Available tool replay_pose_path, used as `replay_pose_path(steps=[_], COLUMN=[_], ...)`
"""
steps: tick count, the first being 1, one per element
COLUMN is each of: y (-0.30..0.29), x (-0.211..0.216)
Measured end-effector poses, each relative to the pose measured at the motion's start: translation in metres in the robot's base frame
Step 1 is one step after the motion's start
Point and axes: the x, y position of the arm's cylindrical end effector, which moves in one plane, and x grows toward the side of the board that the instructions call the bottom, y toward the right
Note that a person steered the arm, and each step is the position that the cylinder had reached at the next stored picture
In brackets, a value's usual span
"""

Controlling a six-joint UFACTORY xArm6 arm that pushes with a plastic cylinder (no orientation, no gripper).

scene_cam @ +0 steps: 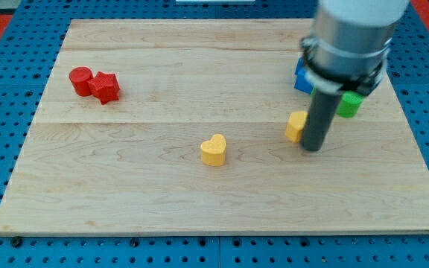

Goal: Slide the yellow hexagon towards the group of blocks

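Pincer absent: we push with my tip (313,147), touching yellow hexagon (296,126) at its right. Hexagon near blue block (302,77) and green block (349,105), not yet joined; short slide left.

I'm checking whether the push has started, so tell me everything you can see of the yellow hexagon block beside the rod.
The yellow hexagon block is small, matte and plastic-looking, with a flat top and lying flat on the pale wooden board, right of centre. Its right part is hidden behind the dark rod, so the full outline cannot be confirmed. My tip sits at its right, seemingly touching it. The blue block and green block lie apart, toward the view's upper right.
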Motion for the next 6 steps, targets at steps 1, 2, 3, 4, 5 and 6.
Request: replay_pose_path(steps=[1, 2, 3, 4, 5, 6], y=[0.029, 0.027, 0.006, -0.010, -0.014, -0.047], x=[-0.033, 0.006, 0.029, -0.018, -0.028, -0.006])
